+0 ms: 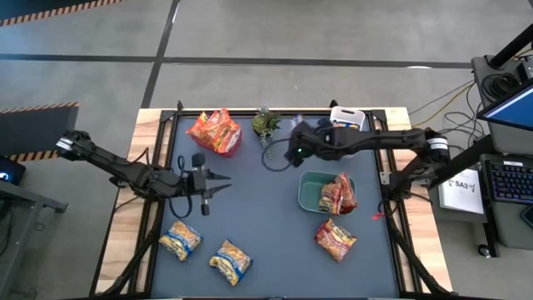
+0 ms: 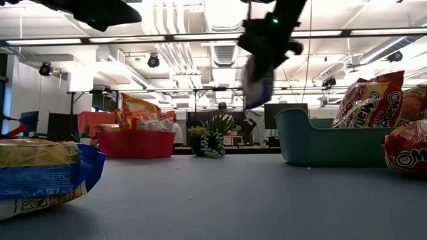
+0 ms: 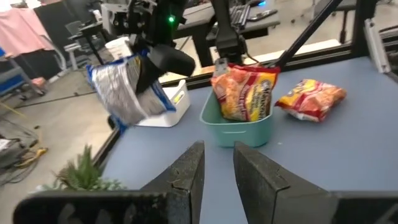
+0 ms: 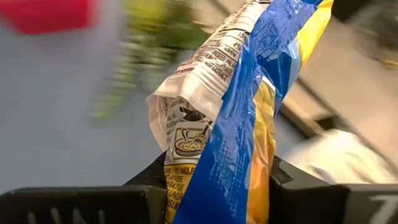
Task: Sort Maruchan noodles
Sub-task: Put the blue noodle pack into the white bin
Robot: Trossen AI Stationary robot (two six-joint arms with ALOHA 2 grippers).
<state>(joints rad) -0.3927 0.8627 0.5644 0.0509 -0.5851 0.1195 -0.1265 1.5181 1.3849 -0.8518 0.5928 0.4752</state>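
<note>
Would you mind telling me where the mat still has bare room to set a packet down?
The widest bare patch lies mid-mat, between the left gripper, the teal bin and the two yellow-and-blue packets near the front edge. It is crowded at the back, around the red bin, plant, white bin and right gripper holding a packet.

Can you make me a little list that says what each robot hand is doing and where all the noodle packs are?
right gripper: shut on a yellow-and-blue packet, held in the air
left gripper: empty, above the table
teal bin: holds red packets
red bin: holds orange packets
loose on table: two yellow-and-blue packets, one red packet
plant: at the far edge
</note>
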